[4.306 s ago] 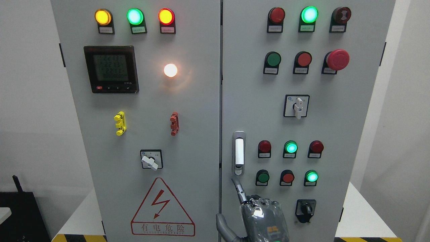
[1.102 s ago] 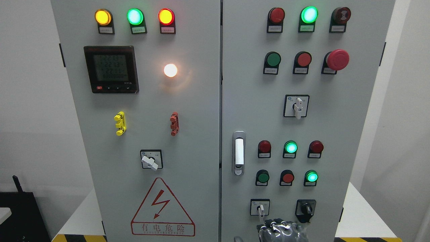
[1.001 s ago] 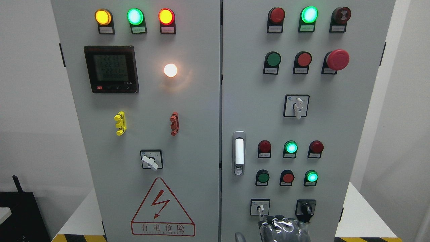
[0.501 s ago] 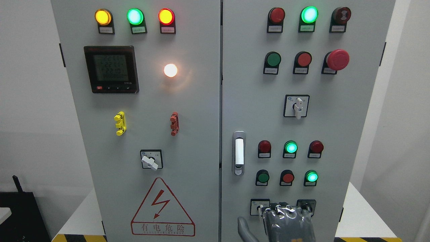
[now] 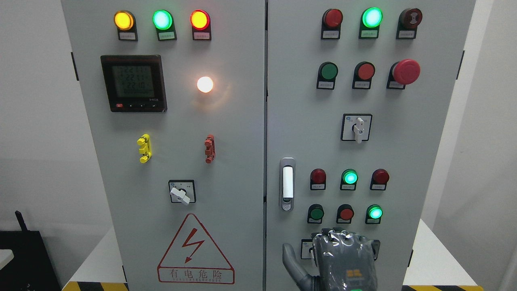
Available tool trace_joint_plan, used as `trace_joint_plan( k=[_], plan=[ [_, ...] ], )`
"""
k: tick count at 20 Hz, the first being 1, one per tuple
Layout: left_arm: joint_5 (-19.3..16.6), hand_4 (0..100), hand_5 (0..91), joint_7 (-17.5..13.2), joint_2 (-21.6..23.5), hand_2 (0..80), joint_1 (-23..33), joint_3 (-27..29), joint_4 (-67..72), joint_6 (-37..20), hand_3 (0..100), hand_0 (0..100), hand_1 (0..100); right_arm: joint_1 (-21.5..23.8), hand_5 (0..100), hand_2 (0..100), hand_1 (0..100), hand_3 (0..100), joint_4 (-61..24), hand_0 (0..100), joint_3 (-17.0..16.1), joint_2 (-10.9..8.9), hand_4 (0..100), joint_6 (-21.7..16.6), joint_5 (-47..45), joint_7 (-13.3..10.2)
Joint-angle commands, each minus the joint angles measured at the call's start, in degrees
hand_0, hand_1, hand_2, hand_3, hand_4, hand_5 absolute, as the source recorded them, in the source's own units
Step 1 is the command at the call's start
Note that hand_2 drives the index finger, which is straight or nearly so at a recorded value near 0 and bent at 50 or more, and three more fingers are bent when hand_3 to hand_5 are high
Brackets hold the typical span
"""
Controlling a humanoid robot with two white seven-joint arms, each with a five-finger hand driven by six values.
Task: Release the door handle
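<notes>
Hovering: right hand point(image 5: 343, 258), fingers curled, holding nothing, low on cabinet door, clear of door handle point(image 5: 287, 184), apparently already let go.

Dark grey robot hand point(image 5: 341, 260), glossy knuckles, orange marking, stubby thumb

Bare panel around door handle point(image 5: 287, 184)

Slim silver-grey metal door handle with white centre bar point(image 5: 287, 184) is seen mounted upright at left edge of grey cabinet's right door point(image 5: 383, 153). Flush in its recess, keyhole at bottom end, nothing touching it.
</notes>
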Motion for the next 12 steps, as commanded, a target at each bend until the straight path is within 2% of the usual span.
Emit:
trace_joint_plan(
  k=[1,6,12],
  plan=[
    [0.0,0,0.0,0.0,0.0,0.0,1.8,0.0,-1.8,0.0,0,12,39,-3.9,93,100,0,100,0.3,33,1.2,0.3,96,0.4,0.0,2.0],
    [0.0,0,0.0,0.0,0.0,0.0,1.8,0.0,-1.8,0.0,0,12,39,-4.0,93,100,0,100,0.5,33,1.9,0.3,99,1.2,-0.1,2.7],
    [0.0,0,0.0,0.0,0.0,0.0,1.8,0.0,-1.8,0.0,0,12,39,-4.2,92,100,0,100,1.4,33,2.0,0.3,94,1.2,-0.1,3.7]
  ],
)
